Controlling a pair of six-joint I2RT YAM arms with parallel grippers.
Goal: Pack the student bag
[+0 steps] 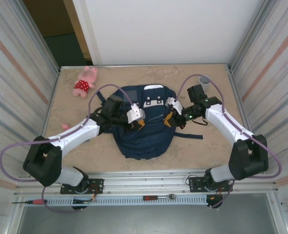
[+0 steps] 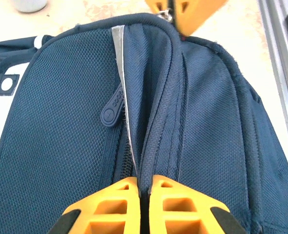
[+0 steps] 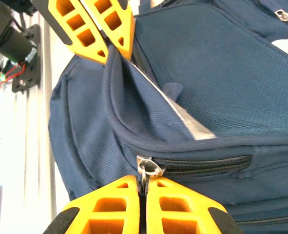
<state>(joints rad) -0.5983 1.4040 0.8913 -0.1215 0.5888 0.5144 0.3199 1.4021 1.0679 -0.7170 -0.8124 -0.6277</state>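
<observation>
The student bag [image 1: 144,134], a navy backpack, lies flat in the middle of the table. My left gripper [image 2: 144,181] is shut on a raised fold of the bag's fabric beside a zip line, near a dark rubber zip tab [image 2: 112,106]. My right gripper [image 3: 143,181] is shut on the metal pull ring of a zip slider [image 3: 149,167] at the end of a closed zip. The two grippers face each other across the bag's top, left gripper [image 1: 140,122] and right gripper [image 1: 168,119], with the fabric bunched up between them.
A pink plush toy [image 1: 85,82] lies at the back left, and a small pink piece [image 1: 65,126] by the left arm. A cup [image 1: 203,79] stands at the back right. Corrugated walls close both sides. A screwdriver [image 1: 29,201] and a ratchet [image 1: 159,197] lie on the front rail.
</observation>
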